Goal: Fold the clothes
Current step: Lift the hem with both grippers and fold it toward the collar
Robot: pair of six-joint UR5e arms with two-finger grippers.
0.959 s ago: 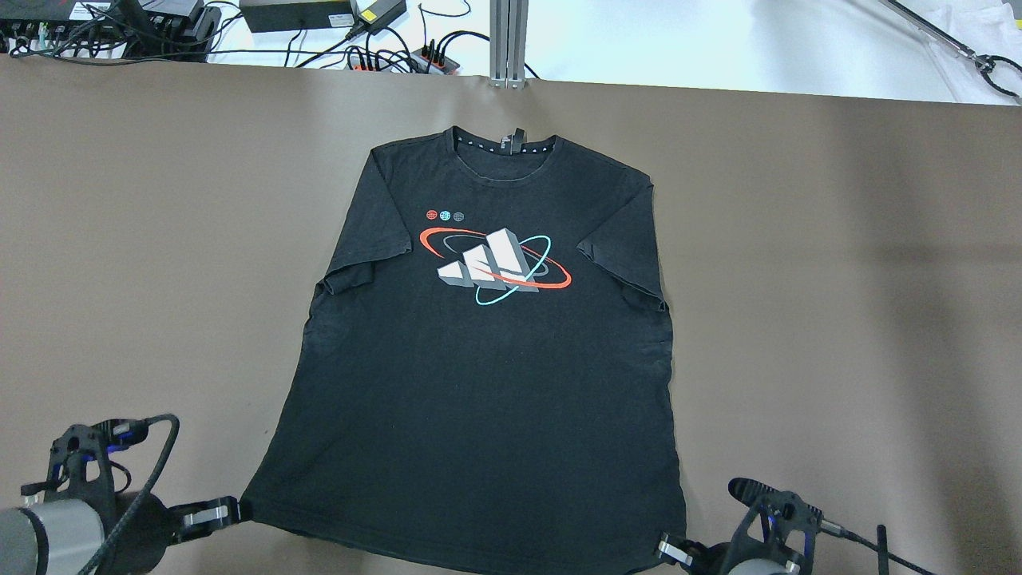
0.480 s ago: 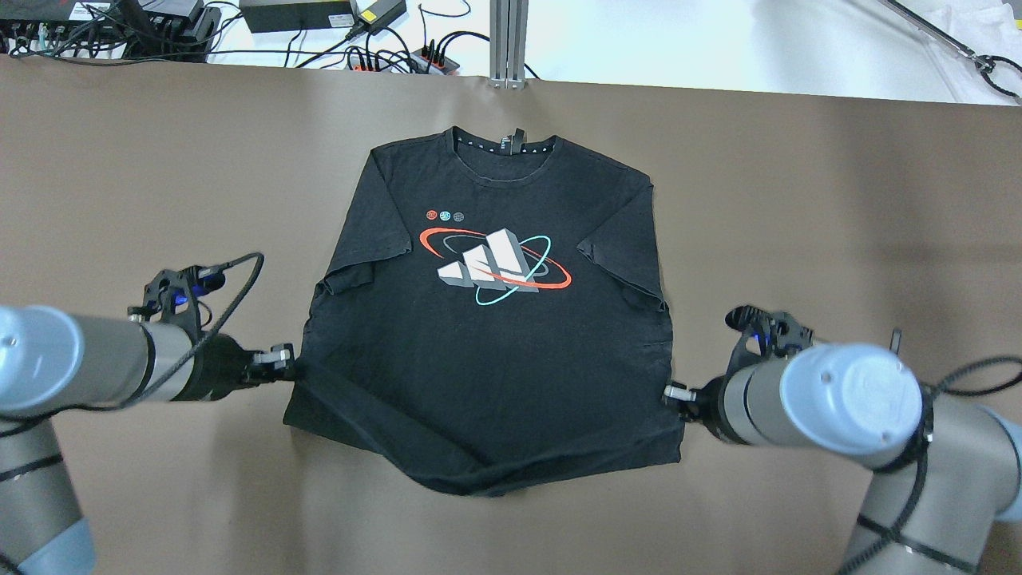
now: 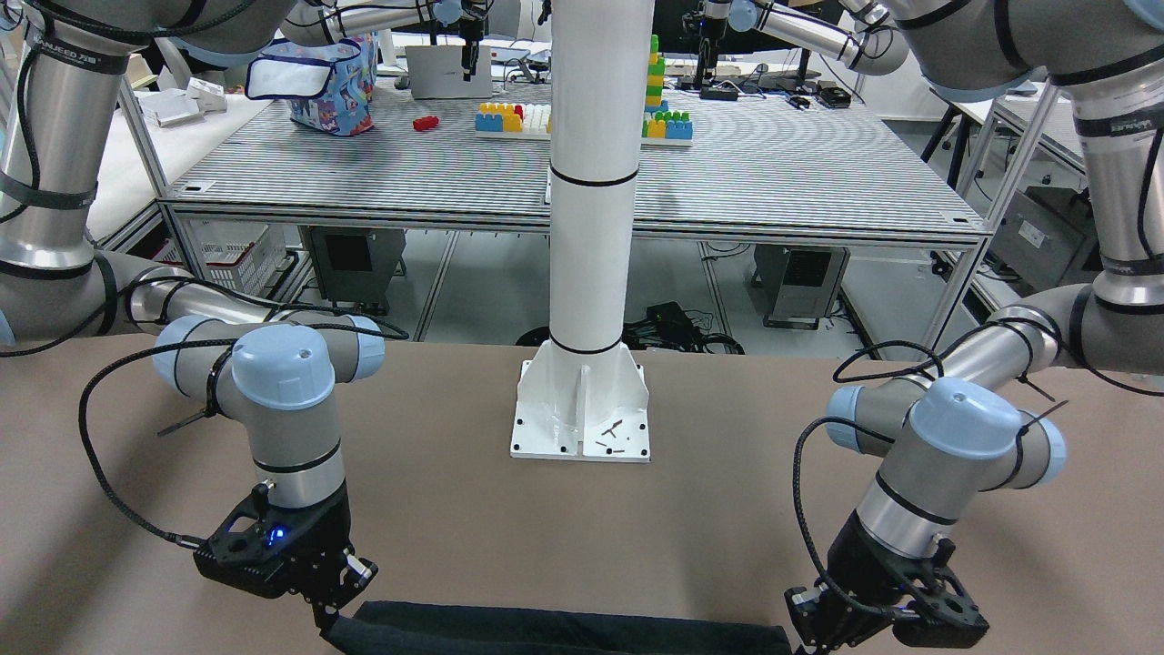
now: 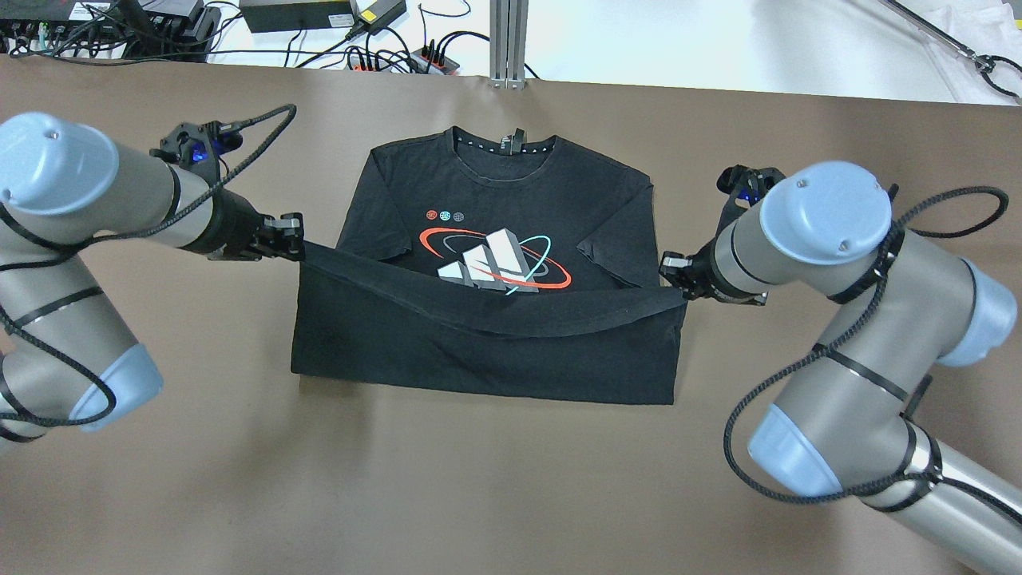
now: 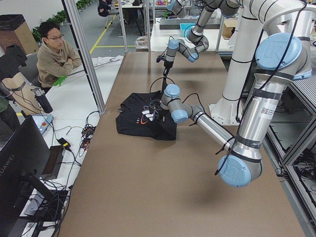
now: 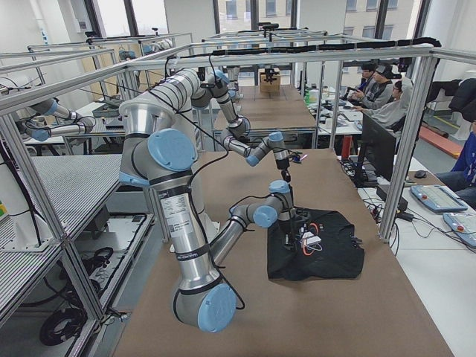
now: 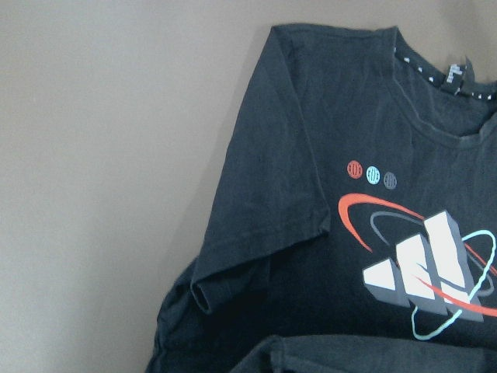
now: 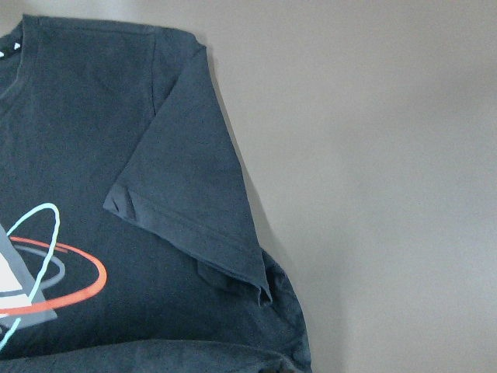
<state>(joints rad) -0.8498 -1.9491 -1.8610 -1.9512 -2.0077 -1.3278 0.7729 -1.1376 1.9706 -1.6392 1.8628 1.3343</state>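
Black T-shirt looks soft, floppy, light. Hem corners are pinched by left gripper & right gripper; hem sags btwn. Best held at corners.

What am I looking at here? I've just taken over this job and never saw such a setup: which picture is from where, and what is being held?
Two robot arms work at a brown table. The view from above is shot from behind them: the left pincer and right pincer each grip a bottom corner of a black T-shirt, its hem stretched between them over the printed chest. The other wide views look from across the table and from each end; the two close-ups come from wrist cameras.
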